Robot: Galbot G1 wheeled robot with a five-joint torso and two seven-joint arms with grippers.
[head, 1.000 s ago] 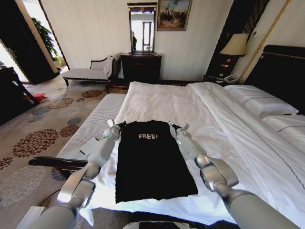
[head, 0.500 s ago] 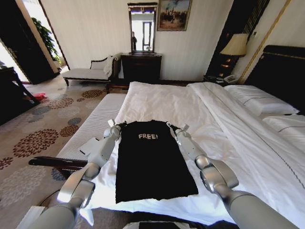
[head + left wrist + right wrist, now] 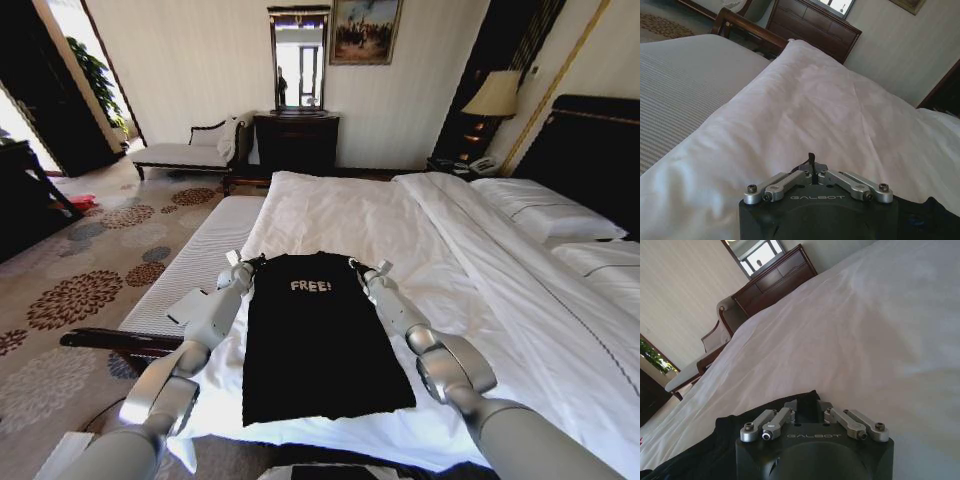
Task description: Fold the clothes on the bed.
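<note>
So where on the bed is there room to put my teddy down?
The white bed is bare beyond the T-shirt, up to its far edge, and to the right of it, toward the pillows. It is crowded at the shirt's shoulders, where the left gripper grips the cloth and the right gripper is closing on it.

A black T-shirt [image 3: 315, 335] with white "FREE!" lettering is lying flat on the white bed [image 3: 400, 225], one shoulder pinched by the left gripper [image 3: 250, 264] and the right gripper [image 3: 358, 268] closing on the other.

Matt black cotton T-shirt [image 3: 315, 335], white cloth duvet [image 3: 350, 215]
</note>
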